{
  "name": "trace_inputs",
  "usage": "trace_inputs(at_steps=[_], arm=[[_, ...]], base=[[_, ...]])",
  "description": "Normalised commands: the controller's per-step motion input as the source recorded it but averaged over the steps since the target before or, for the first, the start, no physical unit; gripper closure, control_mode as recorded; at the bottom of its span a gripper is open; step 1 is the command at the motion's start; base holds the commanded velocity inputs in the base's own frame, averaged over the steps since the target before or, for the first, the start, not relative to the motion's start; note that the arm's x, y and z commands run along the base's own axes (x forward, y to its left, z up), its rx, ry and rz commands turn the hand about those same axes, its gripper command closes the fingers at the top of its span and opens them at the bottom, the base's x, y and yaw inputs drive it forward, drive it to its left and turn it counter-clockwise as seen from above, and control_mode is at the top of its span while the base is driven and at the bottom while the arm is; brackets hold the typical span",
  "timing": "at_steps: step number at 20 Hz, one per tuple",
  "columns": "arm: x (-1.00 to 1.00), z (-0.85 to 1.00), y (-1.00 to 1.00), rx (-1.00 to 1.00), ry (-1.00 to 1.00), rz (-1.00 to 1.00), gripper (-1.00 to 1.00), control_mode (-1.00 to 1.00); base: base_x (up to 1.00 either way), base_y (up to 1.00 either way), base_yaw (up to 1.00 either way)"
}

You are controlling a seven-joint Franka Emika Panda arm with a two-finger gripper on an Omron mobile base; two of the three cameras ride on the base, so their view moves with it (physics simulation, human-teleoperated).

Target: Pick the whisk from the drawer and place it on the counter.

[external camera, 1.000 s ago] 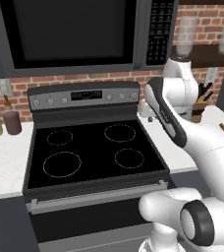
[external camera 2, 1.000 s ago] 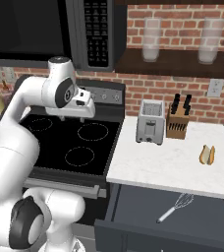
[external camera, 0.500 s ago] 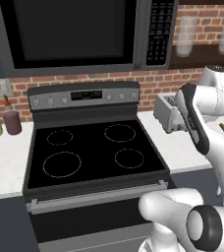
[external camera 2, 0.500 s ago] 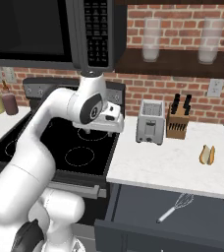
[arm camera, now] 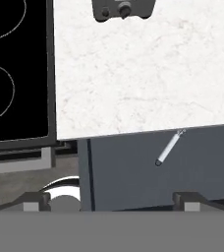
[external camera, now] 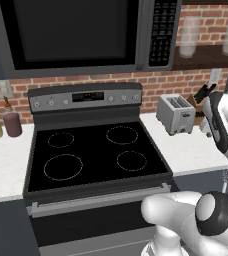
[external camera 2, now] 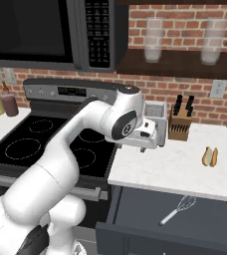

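Lying flat on the dark floor of the open drawer (external camera 2: 135, 211), the whisk (external camera 2: 177, 209) is pointing its wire loops up toward the counter's front edge and its handle down and away from it, on a slant. I am seeing the same slant in the hand view, where the whisk (arm camera: 169, 148) is running from its loops, partly tucked under the lip of the counter (arm camera: 148, 74), down to the handle end in the open. That diagonal is the line I am judging the jaws will need to straddle, so the hand will probably need a turn about its own axis before closing.

I am reading the gripper (external camera 2: 146, 134) as hanging over the counter (external camera 2: 185, 169) in front of the toaster (external camera 2: 155, 114), well above and to the stovetop side of the whisk. From the hand view, the whisk is sitting ahead of the fingertips (arm camera: 185, 198) and nearer the right-hand one. The two tips are standing wide apart, with nothing between them.

I am judging the handle the easier target, since the loops are close under the counter lip.
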Motion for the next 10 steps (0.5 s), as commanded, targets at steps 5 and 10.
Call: trace_inputs(at_steps=[5, 10], arm=[[-0.03, -0.3, -0.8, 0.0, 0.04, -0.04, -1.0, -1.0], [-0.14, -0.44, -0.51, 0.0, 0.04, 0.0, -1.0, -1.0]], base=[[0.0, 0.0, 0.0], [0.0, 0.0, 0.0]])
